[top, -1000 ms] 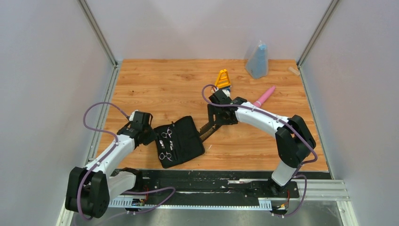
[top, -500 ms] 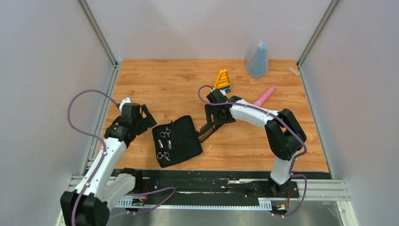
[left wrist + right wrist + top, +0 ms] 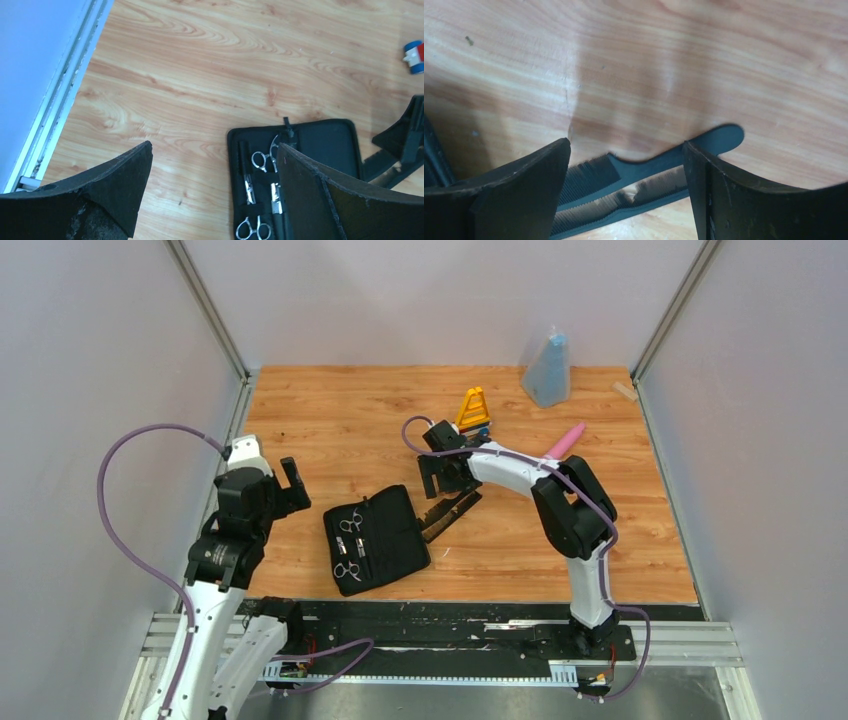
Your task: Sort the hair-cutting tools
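Note:
An open black case [image 3: 395, 530] lies on the wooden table with two silver scissors [image 3: 352, 524] [image 3: 350, 571] strapped inside. The left wrist view shows the same case [image 3: 330, 140] and scissors [image 3: 262, 160] [image 3: 252, 230]. My left gripper [image 3: 283, 482] [image 3: 214, 146] hangs open and empty, raised to the left of the case. Two black combs [image 3: 450, 512] lie side by side right of the case. In the right wrist view the handled comb [image 3: 659, 165] sits beside the plain comb [image 3: 644, 200]. My right gripper [image 3: 440, 482] [image 3: 626, 144] is open just above them, holding nothing.
A yellow-orange toy [image 3: 474, 408] stands just behind the right gripper, its wheel [image 3: 414, 51] showing in the left wrist view. A pink wand [image 3: 562, 443] lies to the right. A blue bag [image 3: 548, 368] and a small wooden piece [image 3: 625, 391] sit at the back right.
My left gripper has opened and lifted back to the left, away from the case. My right gripper has shifted left over the combs.

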`<state>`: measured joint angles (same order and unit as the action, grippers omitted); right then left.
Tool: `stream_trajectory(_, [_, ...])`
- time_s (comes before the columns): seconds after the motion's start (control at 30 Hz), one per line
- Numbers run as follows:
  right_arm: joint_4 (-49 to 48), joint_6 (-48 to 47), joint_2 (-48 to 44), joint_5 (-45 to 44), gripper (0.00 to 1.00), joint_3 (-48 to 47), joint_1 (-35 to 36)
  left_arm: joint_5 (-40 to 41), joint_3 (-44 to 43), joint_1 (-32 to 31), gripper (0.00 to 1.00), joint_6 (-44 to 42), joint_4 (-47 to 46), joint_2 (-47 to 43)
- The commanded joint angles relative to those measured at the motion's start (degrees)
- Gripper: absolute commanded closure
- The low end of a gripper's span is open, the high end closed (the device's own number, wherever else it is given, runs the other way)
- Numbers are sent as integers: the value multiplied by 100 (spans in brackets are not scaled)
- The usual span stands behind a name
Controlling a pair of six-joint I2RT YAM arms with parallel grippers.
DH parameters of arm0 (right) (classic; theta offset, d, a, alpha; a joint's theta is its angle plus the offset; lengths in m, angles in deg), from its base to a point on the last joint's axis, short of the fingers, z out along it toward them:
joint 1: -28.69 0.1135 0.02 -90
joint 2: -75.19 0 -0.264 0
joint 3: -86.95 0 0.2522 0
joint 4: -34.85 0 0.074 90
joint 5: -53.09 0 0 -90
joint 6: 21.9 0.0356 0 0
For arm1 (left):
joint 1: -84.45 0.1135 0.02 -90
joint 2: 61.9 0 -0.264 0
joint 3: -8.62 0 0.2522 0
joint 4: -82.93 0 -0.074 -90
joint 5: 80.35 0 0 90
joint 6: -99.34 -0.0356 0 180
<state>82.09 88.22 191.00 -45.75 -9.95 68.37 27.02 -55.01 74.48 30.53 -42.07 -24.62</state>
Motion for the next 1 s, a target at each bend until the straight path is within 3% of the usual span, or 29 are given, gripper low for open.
stream_trajectory(0.0, [-99, -137, 262, -81, 15, -298, 22, 123, 195, 31, 0, -465, -156, -161])
stream_trajectory(0.37, [429, 335, -395, -854, 14, 923, 1, 215, 232, 31, 0, -518, -227, -56])
stream_trajectory(0.7, [956, 1028, -1518, -200, 14, 1964, -110, 171, 232, 31, 0, -520, -212, -31])
stream_trajectory(0.97, [1241, -26, -2544, -69, 13, 1871, -75, 113, 241, 31, 0, -529, -224, -76])
